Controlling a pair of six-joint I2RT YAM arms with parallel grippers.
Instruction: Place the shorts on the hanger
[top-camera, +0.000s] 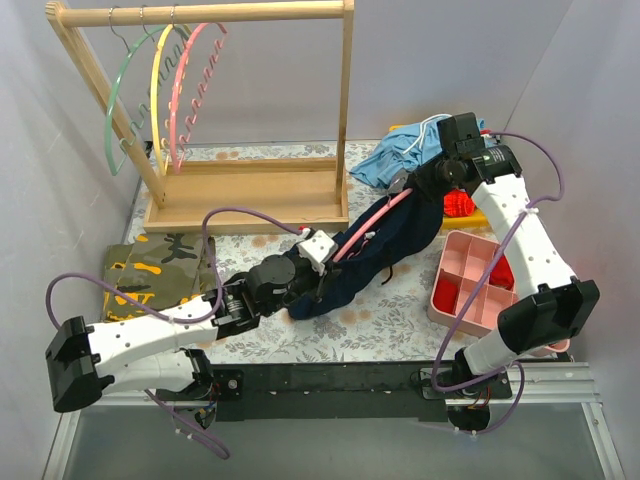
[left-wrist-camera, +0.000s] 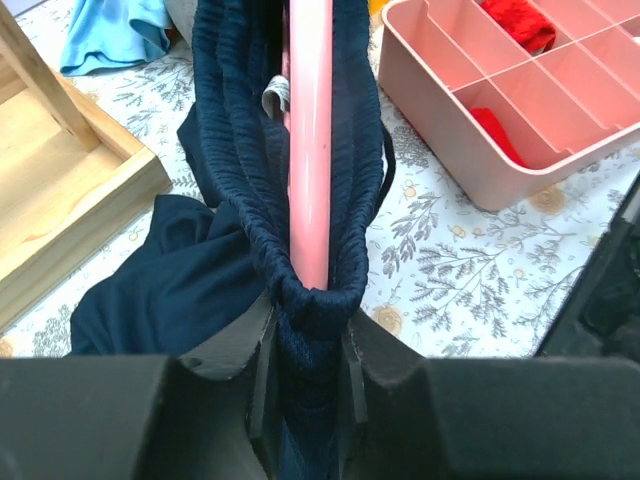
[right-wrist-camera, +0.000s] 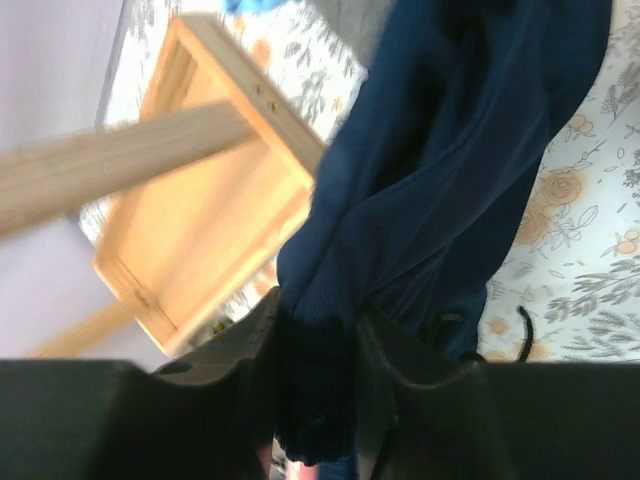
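Observation:
The dark navy shorts (top-camera: 385, 250) hang stretched between my two grippers above the table's middle. A pink hanger (top-camera: 372, 223) runs through them as a curved bar. My left gripper (top-camera: 318, 278) is shut on one side of the shorts' waistband. In the left wrist view the pink bar (left-wrist-camera: 310, 150) lies inside the gathered waistband (left-wrist-camera: 235, 150), and the left gripper (left-wrist-camera: 305, 370) pinches the fabric just below the bar's end. My right gripper (top-camera: 422, 190) is opening on the shorts' upper end. In the right wrist view the right gripper (right-wrist-camera: 320, 385) is around bunched navy fabric (right-wrist-camera: 440, 170).
A wooden rack (top-camera: 250, 190) at the back left carries a green hanger (top-camera: 120, 90), a yellow one (top-camera: 155, 80) and a second pink scalloped one (top-camera: 185, 90). A light-blue garment (top-camera: 400, 155) lies back right. A pink divided tray (top-camera: 470, 262) sits right. A camouflage cloth (top-camera: 160, 265) lies left.

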